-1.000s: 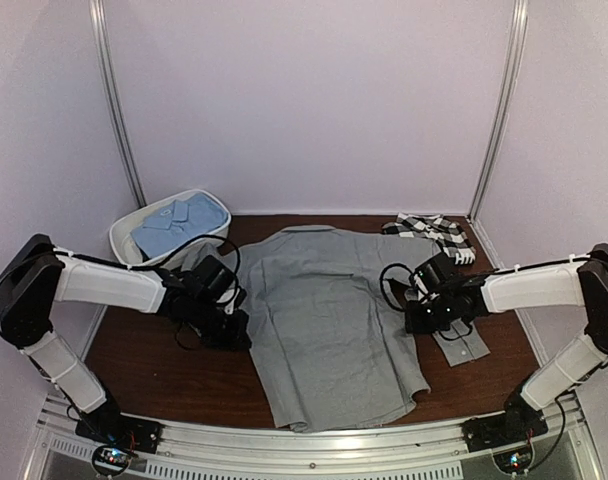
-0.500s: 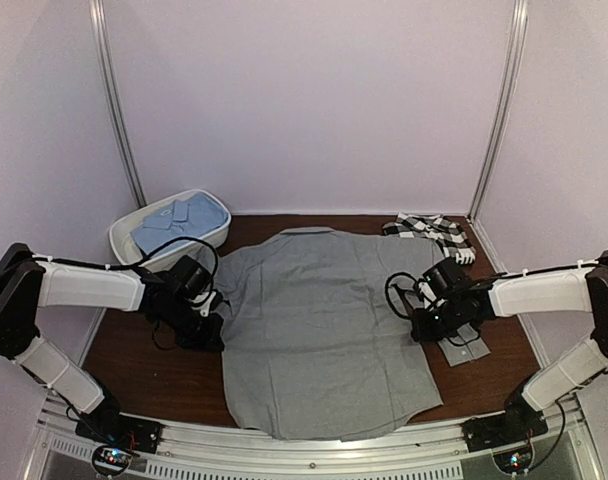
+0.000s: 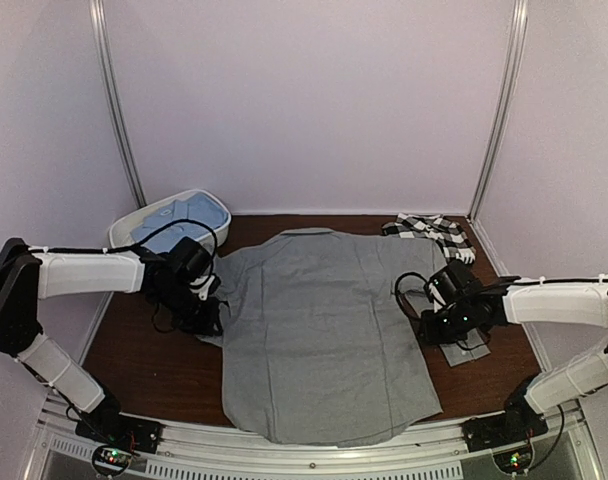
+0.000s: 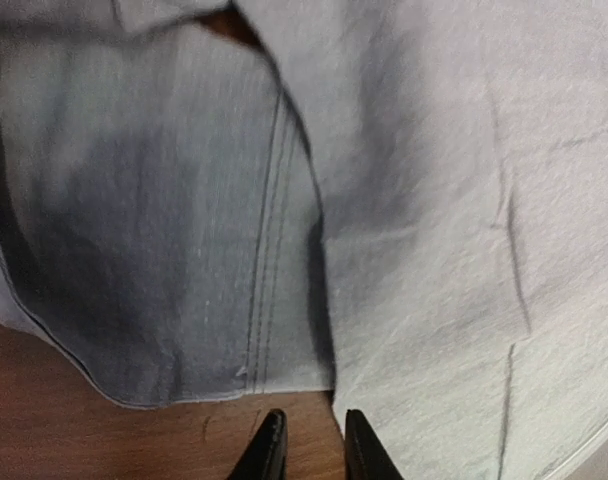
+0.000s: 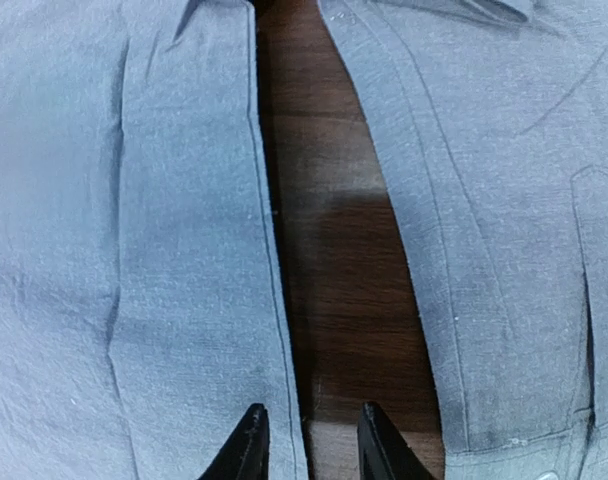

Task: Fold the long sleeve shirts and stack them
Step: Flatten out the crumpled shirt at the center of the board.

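The plain grey shirt (image 3: 324, 330) lies spread flat in the middle of the table, collar at the far side. My left gripper (image 3: 206, 318) is at its left edge, open and empty; in the left wrist view (image 4: 309, 455) the fingertips hover over bare wood between the sleeve (image 4: 164, 220) and the body (image 4: 464, 200). My right gripper (image 3: 431, 325) is at the right edge, open and empty (image 5: 312, 445), one fingertip over the body's side edge, the sleeve (image 5: 484, 200) to the right. The checked shirt (image 3: 434, 232) lies crumpled at the back right. The light blue shirt (image 3: 179, 220) lies folded in the tub.
A white plastic tub (image 3: 124, 235) stands at the back left. The grey sleeve's cuff (image 3: 466, 348) sticks out beyond my right gripper. Brown table wood (image 3: 144, 370) shows at the front left. Walls close the back and sides.
The grey shirt has been pulled wider and flatter: its left edge went left and its right edge right. Both grippers moved outward with the edges and now stand open.
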`<state>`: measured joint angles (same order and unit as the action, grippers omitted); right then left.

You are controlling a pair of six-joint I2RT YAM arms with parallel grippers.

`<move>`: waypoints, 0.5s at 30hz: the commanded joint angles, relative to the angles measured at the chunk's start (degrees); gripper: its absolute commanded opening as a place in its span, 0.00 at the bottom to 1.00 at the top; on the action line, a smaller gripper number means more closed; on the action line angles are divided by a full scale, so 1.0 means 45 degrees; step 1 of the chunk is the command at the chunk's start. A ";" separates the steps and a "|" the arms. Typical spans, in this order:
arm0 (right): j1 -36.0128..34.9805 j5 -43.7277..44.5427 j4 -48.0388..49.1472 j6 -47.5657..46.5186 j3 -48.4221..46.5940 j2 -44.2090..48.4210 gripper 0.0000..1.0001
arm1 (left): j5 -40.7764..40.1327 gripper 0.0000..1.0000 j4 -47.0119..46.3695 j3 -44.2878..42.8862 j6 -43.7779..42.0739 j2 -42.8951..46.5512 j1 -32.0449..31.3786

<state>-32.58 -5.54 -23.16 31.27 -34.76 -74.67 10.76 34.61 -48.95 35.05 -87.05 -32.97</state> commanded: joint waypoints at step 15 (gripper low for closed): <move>0.2224 0.1275 0.1067 0.0091 -0.1324 0.0501 0.65 | -0.0452 0.27 -0.3306 -0.3907 -0.0295 -0.3973 0.1053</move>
<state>-25.02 -0.08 -21.78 31.44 -40.95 -72.10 9.23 25.50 -62.70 34.96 -100.84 -29.32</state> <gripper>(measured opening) 0.651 0.270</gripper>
